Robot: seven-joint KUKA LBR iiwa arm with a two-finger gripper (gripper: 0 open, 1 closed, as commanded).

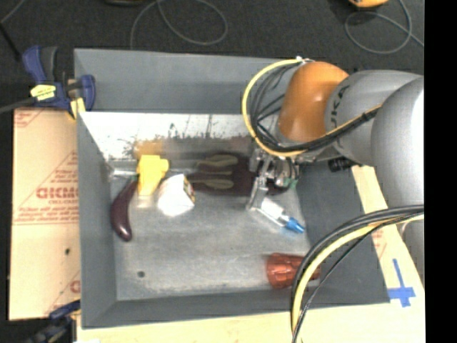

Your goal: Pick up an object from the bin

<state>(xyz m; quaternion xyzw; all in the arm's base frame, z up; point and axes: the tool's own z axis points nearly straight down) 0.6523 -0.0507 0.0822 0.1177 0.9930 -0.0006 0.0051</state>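
The arm [385, 120] (orange cover at its wrist) reaches in over the bin [214, 263] at its right side. Along the back wall lies a dark brown shape [218, 175]. To its left are a purple aubergine [121, 213], a yellow block [151, 174] and a white lump [175, 196]. A red-brown lump [284, 270] sits front right. The gripper [263, 184] hangs at the brown shape's right end, just above a clear tube [277, 216] with a blue tip. Whether the claw is apart or together I cannot tell.

Half-hidden reddish thing [280, 269] behind robot cable [298, 295]
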